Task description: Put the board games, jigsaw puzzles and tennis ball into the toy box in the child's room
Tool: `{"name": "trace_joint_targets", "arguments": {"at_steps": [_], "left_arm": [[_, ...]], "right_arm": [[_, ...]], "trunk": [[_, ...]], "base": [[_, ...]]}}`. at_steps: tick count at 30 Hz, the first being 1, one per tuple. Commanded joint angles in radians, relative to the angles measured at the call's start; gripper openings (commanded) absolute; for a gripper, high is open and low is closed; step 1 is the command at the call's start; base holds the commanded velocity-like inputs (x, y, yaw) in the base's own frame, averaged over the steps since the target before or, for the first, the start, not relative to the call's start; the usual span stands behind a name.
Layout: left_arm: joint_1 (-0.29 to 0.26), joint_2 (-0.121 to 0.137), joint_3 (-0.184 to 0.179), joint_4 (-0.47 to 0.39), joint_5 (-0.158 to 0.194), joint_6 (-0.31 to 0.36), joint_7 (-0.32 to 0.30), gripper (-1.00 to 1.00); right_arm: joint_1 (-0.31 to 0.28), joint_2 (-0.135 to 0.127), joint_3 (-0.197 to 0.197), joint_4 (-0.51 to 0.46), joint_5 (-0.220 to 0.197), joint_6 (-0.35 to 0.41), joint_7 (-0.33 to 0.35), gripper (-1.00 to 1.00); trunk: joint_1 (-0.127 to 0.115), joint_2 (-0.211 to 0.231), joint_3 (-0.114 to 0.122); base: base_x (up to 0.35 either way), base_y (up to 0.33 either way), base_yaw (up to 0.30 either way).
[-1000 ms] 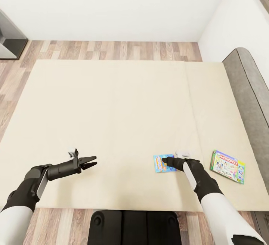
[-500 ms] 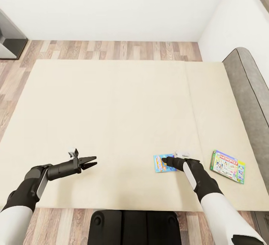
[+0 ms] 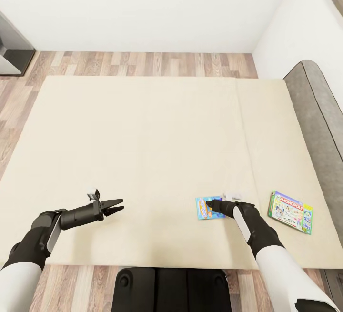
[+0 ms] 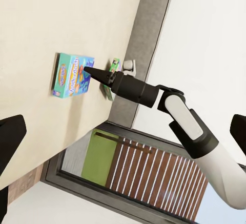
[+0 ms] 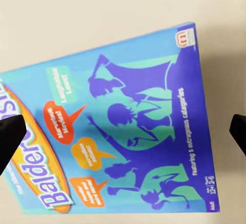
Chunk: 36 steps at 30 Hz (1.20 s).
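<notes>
Two board games lie on the bed (image 3: 143, 150) near its front edge. The blue one (image 3: 206, 207) sits left of the white-and-green one (image 3: 290, 212). My right gripper (image 3: 212, 203) hovers just above the blue board game (image 5: 128, 131), open, one finger (image 5: 10, 138) over the box's title and the other beyond its edge; I cannot tell whether it touches. The left wrist view has the same gripper (image 4: 88, 72) pointing at the blue box (image 4: 72, 74). My left gripper (image 3: 117, 206) hangs open over bare mattress, far to the left, holding nothing.
The grey headboard (image 3: 318, 112) runs along the bed's right side. Wooden floor (image 3: 143, 64) and a white wall lie beyond the bed, with a dark piece of furniture (image 3: 10, 50) at far left. My base (image 3: 171, 288) stands at the front edge.
</notes>
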Motion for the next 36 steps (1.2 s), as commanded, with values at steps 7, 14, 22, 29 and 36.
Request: {"name": "trace_joint_targets", "arguments": {"at_steps": [7,14,22,29,36], "left_arm": [[0.0,0.0,0.0,0.0,0.001,0.01,-0.003,1.0],[0.0,0.0,0.0,0.0,0.001,0.01,-0.003,1.0],[0.0,0.0,0.0,0.0,0.001,0.01,-0.003,1.0],[0.0,0.0,0.0,0.0,0.001,0.01,-0.003,1.0],[0.0,0.0,0.0,0.0,0.001,0.01,-0.003,1.0]], "right_arm": [[0.0,0.002,-0.003,-0.001,-0.004,0.005,0.002,1.0],[0.001,0.007,-0.003,-0.001,-0.004,0.005,0.001,1.0],[0.0,0.005,-0.003,0.0,-0.004,0.008,0.001,1.0],[0.0,0.005,-0.003,0.0,-0.004,0.006,0.001,1.0],[0.001,0.005,-0.003,0.0,-0.004,0.006,0.001,1.0]], "trunk": [[0.001,-0.001,-0.001],[0.001,-0.001,-0.001],[0.001,-0.001,-0.001],[0.001,-0.001,-0.001],[0.001,-0.001,-0.001]], "base": [[0.0,0.0,0.0],[0.0,0.0,0.0],[0.0,0.0,0.0],[0.0,0.0,0.0],[0.0,0.0,0.0]]}}
